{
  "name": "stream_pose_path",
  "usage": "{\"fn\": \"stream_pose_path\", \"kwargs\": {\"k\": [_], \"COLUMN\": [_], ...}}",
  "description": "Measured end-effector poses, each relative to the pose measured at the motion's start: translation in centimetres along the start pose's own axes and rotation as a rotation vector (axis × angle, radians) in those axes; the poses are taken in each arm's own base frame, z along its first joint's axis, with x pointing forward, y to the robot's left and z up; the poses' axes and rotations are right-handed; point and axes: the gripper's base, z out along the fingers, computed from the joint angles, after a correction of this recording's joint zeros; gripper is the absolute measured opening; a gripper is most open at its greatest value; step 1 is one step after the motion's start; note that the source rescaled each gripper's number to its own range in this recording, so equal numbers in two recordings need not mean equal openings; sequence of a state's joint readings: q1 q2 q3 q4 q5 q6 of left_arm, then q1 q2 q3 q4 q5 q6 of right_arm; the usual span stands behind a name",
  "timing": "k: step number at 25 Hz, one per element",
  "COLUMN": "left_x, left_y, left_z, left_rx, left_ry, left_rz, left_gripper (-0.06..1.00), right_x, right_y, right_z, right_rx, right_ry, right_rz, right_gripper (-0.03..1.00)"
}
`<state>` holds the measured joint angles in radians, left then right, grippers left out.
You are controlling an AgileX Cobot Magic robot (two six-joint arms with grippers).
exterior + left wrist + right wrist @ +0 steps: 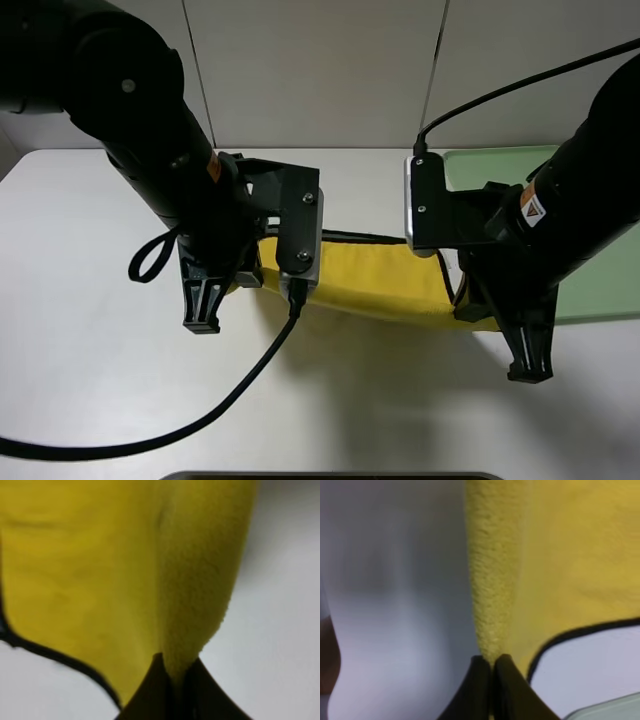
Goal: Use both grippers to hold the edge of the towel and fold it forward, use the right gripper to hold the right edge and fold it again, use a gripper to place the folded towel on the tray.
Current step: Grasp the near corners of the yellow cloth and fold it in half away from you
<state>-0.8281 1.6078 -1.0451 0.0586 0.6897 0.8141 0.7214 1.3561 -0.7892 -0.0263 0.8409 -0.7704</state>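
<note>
Spanning the gap between two bulky black robot arms, a plush yellow microfibre towel with thin black piping [380, 285] is stretched as a band above a white table [90, 380]. Its long axis runs side to side, from one arm to the other. The left pincer [172, 675] is fully closed, its two black jaws pressed together on a pinch of yellow pile, with the black piped edge [50, 655] curving in towards the jaws. The right pincer [491, 662] is closed just as tightly on the towel's opposite end, where the piping [580, 632] sweeps away from the jaws over the white surface. In each close view the cloth runs straight out from the jaw tips, so each arm holds one end and the towel's body lies between them. A shadow under the near side of the band suggests that side is lifted, but whether the far side rests on the table cannot be told. A large, flat, pale green plastic tray with a low rim [600, 280] sits on the right arm's side, partly hidden behind that arm and just beside the towel's right end. The right arm is therefore the nearer one to the tray. The fold probably depends on both pincers carrying the held edge level across the band's width.
</note>
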Motion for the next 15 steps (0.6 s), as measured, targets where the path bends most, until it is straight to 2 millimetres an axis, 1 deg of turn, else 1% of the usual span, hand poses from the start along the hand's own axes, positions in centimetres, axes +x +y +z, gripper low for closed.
{"fn": "stream_pose_path", "kwargs": {"k": [7,15], "left_x": [0.2,0.2], "left_y": [-0.2,-0.1], "left_z": [-0.5,-0.5], "left_rx": [0.004,-0.001], "left_ry": [0.004,0.004], "left_rz": [0.0,0.003], "left_gripper": [0.0,0.0], "right_x": [0.3,0.3], "right_y": [0.3,0.1], "right_z": [-1.4,-1.5], "right_rx": [0.027,0.048], "right_ry": [-0.028,-0.041], "right_rz": [0.031,0.041], "right_gripper": [0.0,0.0]}}
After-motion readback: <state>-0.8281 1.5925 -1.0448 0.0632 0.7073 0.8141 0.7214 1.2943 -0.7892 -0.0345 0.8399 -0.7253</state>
